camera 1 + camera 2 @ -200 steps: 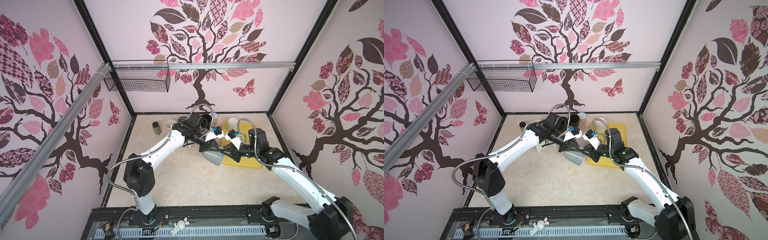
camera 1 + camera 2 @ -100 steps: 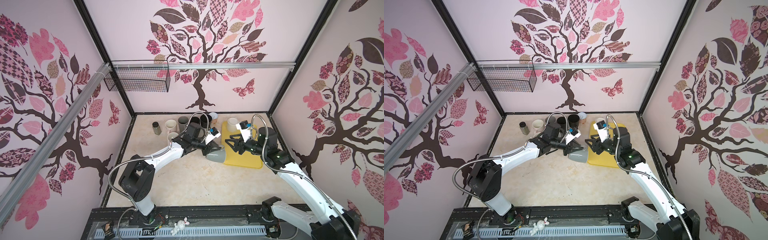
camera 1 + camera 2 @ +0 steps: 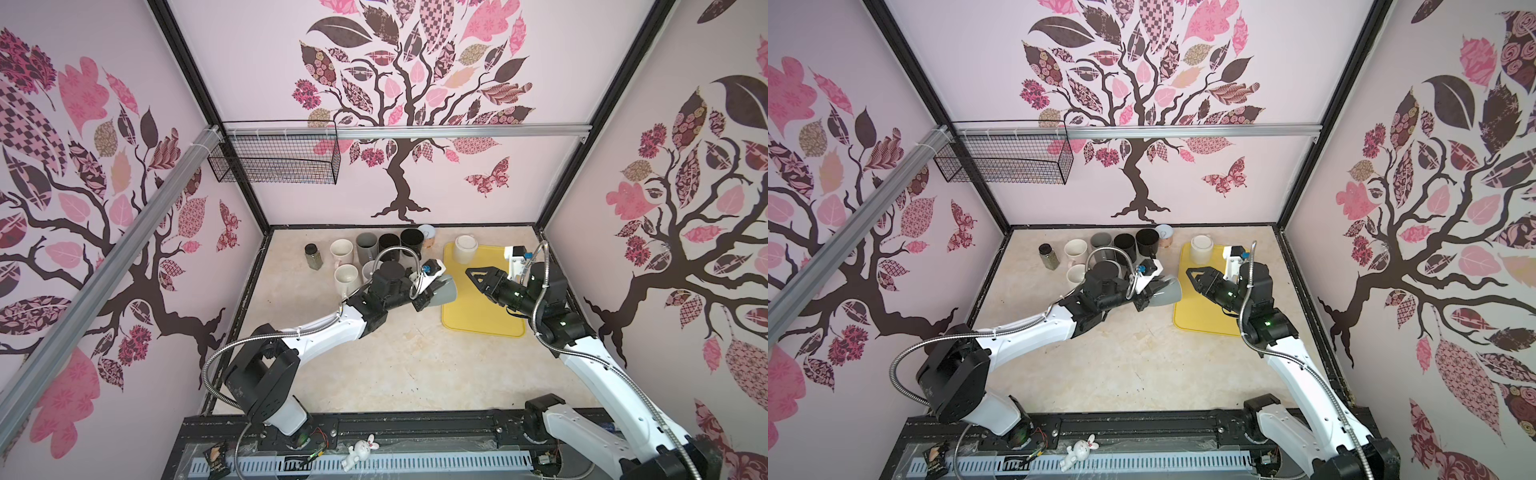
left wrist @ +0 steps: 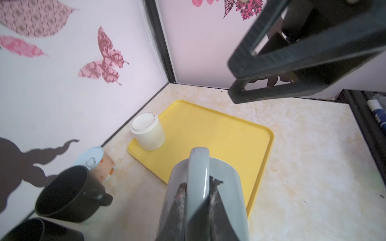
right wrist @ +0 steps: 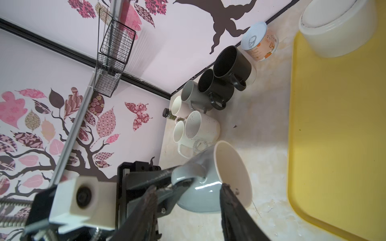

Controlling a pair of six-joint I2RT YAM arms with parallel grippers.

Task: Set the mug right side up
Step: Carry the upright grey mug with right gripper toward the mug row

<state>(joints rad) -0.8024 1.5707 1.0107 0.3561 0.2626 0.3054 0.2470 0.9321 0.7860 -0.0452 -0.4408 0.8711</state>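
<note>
Grey mug (image 3: 445, 291) lies on its side at the left edge of the yellow tray (image 3: 482, 320), cream inside facing right; can't tell if it touches the table. Left gripper (image 4: 198, 183) pinched narrow on the mug's handle. Right gripper (image 3: 473, 277) empty, jaws parted, over the tray, clear gap to the mug rim. Upside-down cream mug (image 3: 465, 248) on the tray's far corner. Mug cluster (image 3: 347, 276) close behind the left arm; tabletop (image 3: 395, 365) toward the front is open
</note>
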